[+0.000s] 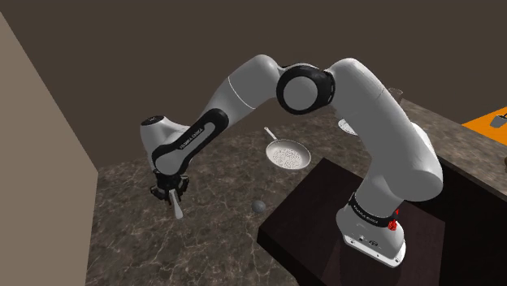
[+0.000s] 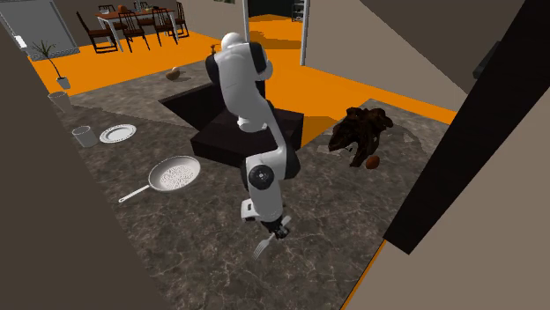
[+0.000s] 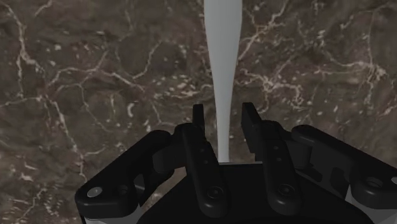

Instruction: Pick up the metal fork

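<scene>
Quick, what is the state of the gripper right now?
The gripper: cannot be told. The fork runs out from its middle, but whether it is clasped does not show.

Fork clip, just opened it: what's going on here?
A white arm reaches down over the dark marbled counter, with its pincer pointing down at a pale fork. The fork's thin neck is at the pincer and the rest sticks out on either side of it. I can't tell whether it is gripped or off the counter. A pan lies apart, further along the counter.
</scene>
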`<state>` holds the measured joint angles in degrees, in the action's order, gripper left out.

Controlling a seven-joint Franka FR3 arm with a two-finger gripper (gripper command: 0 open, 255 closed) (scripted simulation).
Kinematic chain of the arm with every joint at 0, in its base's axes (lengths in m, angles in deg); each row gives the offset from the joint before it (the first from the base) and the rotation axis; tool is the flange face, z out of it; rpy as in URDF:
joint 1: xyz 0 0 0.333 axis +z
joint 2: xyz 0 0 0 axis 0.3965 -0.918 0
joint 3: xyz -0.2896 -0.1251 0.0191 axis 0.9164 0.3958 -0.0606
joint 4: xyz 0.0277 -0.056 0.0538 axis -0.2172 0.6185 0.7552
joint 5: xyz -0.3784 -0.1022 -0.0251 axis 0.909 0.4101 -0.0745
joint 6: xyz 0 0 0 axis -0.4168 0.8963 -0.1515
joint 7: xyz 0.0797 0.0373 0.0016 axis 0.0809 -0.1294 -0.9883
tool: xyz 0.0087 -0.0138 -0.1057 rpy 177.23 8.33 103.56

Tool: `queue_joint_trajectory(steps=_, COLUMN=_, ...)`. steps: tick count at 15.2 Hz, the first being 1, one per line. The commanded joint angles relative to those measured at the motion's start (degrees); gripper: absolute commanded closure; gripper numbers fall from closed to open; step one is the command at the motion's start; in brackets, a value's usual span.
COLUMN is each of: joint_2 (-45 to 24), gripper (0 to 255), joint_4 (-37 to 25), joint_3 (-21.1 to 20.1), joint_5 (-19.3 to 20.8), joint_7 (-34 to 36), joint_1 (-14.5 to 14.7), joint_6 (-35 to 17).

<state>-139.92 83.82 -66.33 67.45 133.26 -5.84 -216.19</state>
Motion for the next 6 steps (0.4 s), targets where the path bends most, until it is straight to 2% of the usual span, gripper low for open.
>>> queue_joint_trajectory(steps=1, joint_2=1.0, gripper=255, joint_4=0.1, joint_3=-0.2, joint_5=-0.2, joint_7=0.0, joint_1=-0.1, joint_6=0.9)
queue_joint_trajectory(steps=6, joint_2=2.8, gripper=255, joint_4=0.8, joint_3=-0.6, joint_5=-0.5, joint_7=0.1, joint_1=-0.4, joint_6=2.1)
